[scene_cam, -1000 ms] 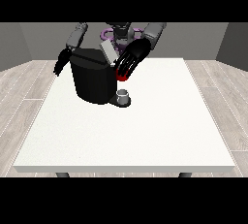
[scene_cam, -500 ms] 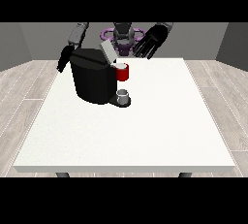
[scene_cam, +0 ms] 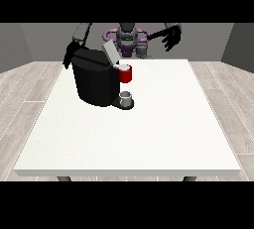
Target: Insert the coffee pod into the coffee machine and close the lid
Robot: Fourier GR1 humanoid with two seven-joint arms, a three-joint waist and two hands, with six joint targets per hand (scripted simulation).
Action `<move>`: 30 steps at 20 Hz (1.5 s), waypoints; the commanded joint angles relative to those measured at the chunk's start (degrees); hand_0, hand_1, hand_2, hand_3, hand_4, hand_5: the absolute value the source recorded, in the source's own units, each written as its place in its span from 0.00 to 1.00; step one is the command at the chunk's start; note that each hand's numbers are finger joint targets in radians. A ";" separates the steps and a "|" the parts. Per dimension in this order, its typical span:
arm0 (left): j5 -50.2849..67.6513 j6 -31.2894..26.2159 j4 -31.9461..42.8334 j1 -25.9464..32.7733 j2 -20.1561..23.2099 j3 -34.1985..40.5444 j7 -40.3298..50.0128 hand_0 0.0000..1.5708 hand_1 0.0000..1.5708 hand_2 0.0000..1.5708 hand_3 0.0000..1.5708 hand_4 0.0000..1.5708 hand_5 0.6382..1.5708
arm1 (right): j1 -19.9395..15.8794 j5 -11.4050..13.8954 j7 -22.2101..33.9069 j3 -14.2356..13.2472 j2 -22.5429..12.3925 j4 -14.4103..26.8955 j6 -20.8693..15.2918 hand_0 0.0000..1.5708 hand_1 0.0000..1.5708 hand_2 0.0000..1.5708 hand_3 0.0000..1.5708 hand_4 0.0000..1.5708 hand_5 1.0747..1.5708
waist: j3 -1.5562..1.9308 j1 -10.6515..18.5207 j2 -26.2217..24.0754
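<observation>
Worktop (scene_cam: 149,139): large white slab; carries only the machine group, which stands towards its far edge, nearer the far corner at the view's left.

Coffee machine (scene_cam: 94,82): black body, upright on the worktop. Its grey lid (scene_cam: 109,52) is tilted up and open at the top.

Robot (scene_cam: 127,37): small, behind the far edge of the worktop, arms raised.

Robot hand at the view's right (scene_cam: 173,36): held high beyond the far edge, well apart from the machine, fingers spread and holding nothing. Half a second ago it was lower and closer in; a second ago it lay over the machine's front. Change: it has let go and pulled away.

Robot hand at the view's left (scene_cam: 68,58): dark, pressed against the machine's far upper corner. Whether its fingers are spread or curled cannot be told. It has moved up and to the right since the two earlier moments.

Red thing at the machine (scene_cam: 125,73): sits at the machine's front, just under the raised lid.

Grey thing (scene_cam: 126,97): small, cup-like, on the machine's foot plate below the red thing. Cannot be told for the coffee pod.

Coffee pod: not plainly shown anywhere on the worktop.

Reading for the task: the retreat of the empty robot hand suggests the placing step is over. The lid stands open, so closing it looks to be what remains.
</observation>
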 commanded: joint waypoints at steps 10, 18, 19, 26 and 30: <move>6.52 -2.44 -2.22 17.31 -3.61 0.95 1.67 0.00 0.00 0.00 0.00 0.26 1.00 | 0.04 -2.88 0.54 5.16 2.11 -8.65 7.64 0.00 0.00 0.00 0.00 0.00 1.00 | 0.09 3.39 -12.40; 10.31 -3.59 -9.27 20.87 -5.12 -0.48 6.29 0.00 0.00 0.00 0.00 0.25 1.00 | -3.92 -0.22 2.59 8.52 -0.13 -12.71 9.99 0.00 0.00 0.00 0.00 0.16 1.00 | 0.11 5.89 -11.33; 11.00 -3.80 -10.59 22.61 -5.13 -1.42 6.39 0.00 0.00 0.00 0.00 0.23 1.00 | -3.76 -0.22 4.13 8.74 -1.26 -13.91 11.22 0.00 0.00 0.00 0.00 0.15 1.00 | 0.11 5.48 -13.04; 14.96 -1.86 -20.92 24.70 -5.13 -5.63 9.81 0.00 0.00 0.00 0.00 0.23 1.00 | -12.02 -6.91 8.54 1.03 -5.02 -10.17 13.77 0.00 0.00 0.00 0.00 0.07 1.00 | 0.12 6.54 -5.21; 16.54 -3.89 -26.21 27.83 -5.14 -7.86 11.03 0.00 0.00 0.00 0.00 0.22 1.00 | -14.69 -9.08 9.42 -0.98 -3.89 -6.67 12.44 0.00 0.00 0.00 0.00 0.05 1.00 | 0.12 9.99 -4.36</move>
